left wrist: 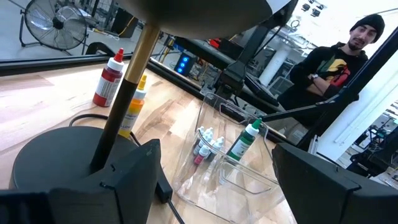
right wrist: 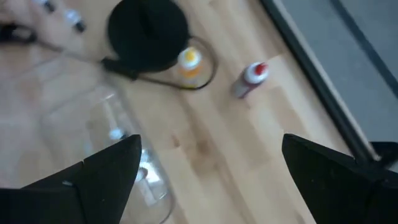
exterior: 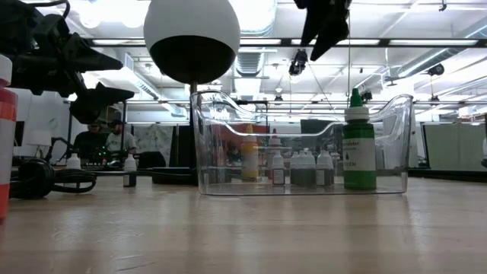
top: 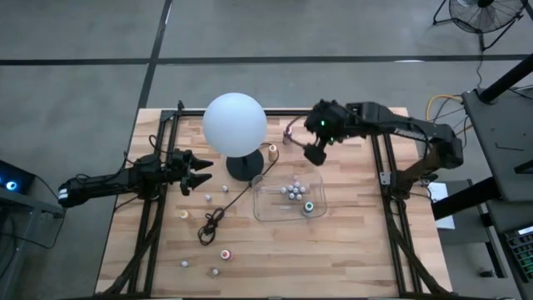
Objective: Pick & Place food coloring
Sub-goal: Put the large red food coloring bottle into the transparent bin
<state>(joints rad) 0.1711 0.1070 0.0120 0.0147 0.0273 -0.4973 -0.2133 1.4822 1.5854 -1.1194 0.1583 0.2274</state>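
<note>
Nearest the front edge of the wooden table (top: 350, 250), a few small dropper bottles (top: 225, 253) lie scattered left of centre, one with a red-ringed cap and two paler ones close to the edge. Further in, toward the left edge, more loose bottles sit beside a coiled black cable (top: 212, 223) that runs to the lamp. At mid-depth, right of centre, stands the clear plastic tray (top: 268, 213); inside it a cluster of white-capped bottles (top: 291, 191) stands upright near its far wall, and a green bottle (exterior: 358, 144) stands apart from them at the tray's near right corner. The left gripper (top: 202, 172) hovers well above the table's left side, just left of the lamp's base, its fingers spread with nothing between them, pointing toward the tray. The white globe lamp (top: 235, 123) rises on a black round base (top: 244, 167) behind the tray's left end. Just right of that base stands a yellow bottle (top: 272, 151), and a red bottle (right wrist: 251, 77) stands a little farther toward the back edge. The right gripper (top: 314, 155) hangs above the table just beyond the tray's far wall, its fingers wide apart and empty. Beyond the table, a person (left wrist: 339, 59) in dark clothing and a dark cap stands.
</note>
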